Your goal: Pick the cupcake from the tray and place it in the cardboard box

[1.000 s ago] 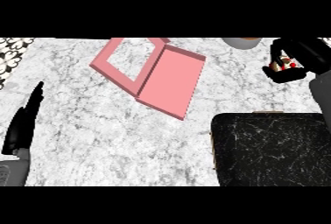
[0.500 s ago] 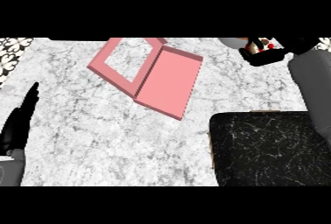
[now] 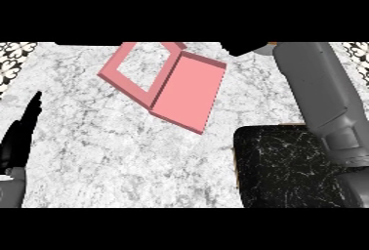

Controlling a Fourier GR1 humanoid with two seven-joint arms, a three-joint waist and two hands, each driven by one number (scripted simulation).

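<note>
Right hand (image 3: 243, 48): far right, beside box; grasp cannot be told.
Left hand (image 3: 22, 134): left edge, fingers straight, empty.
Pink cardboard box (image 3: 184, 90): far centre, open.
Black marbled tray (image 3: 288, 166): near right.

Nothing can be read in the head view. The pink cardboard box (image 3: 184, 93) shows plain colour, the dark tray (image 3: 288, 166) and the white bench (image 3: 108, 161) show only marble veining, and the black-and-white floral pattern (image 3: 16, 52) at the far corners is ornament, not lettering.
</note>
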